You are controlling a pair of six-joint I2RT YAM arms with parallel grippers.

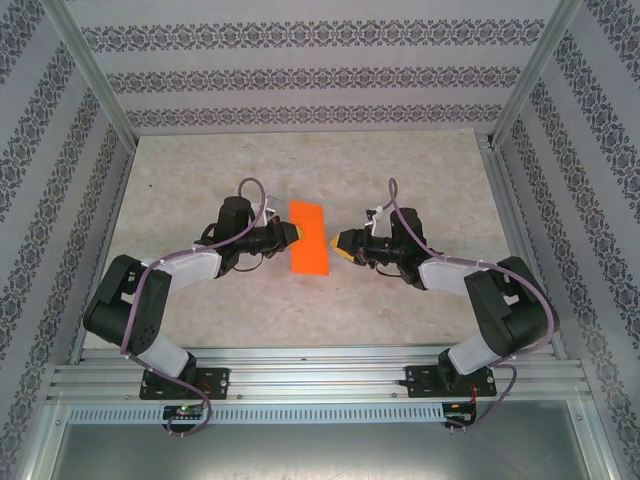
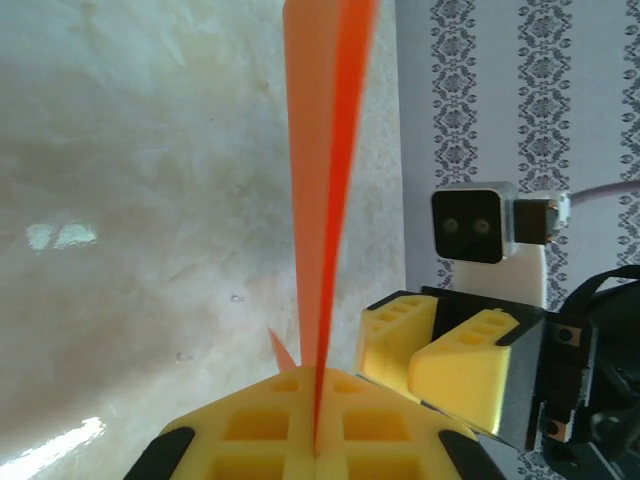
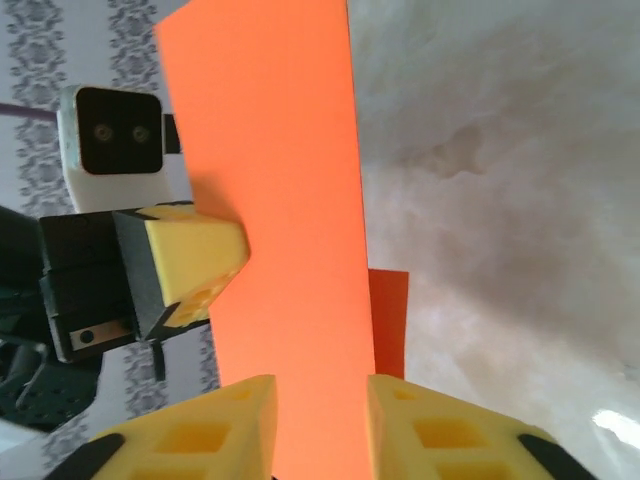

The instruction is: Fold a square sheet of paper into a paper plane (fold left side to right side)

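— Left pincer [image 2: 315,385] is clamping the folded orange sheet [image 1: 310,238] by its edge?
— Yes, you're pinching it there. Your right pincer [image 3: 320,400] is sitting across the sheet from the left pincer, fingers standing apart, gripping nothing.

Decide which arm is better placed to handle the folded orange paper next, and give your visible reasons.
Probably the left. The left gripper is shut on the edge of the orange paper, while the right gripper has its jaws apart around it, not pinching.
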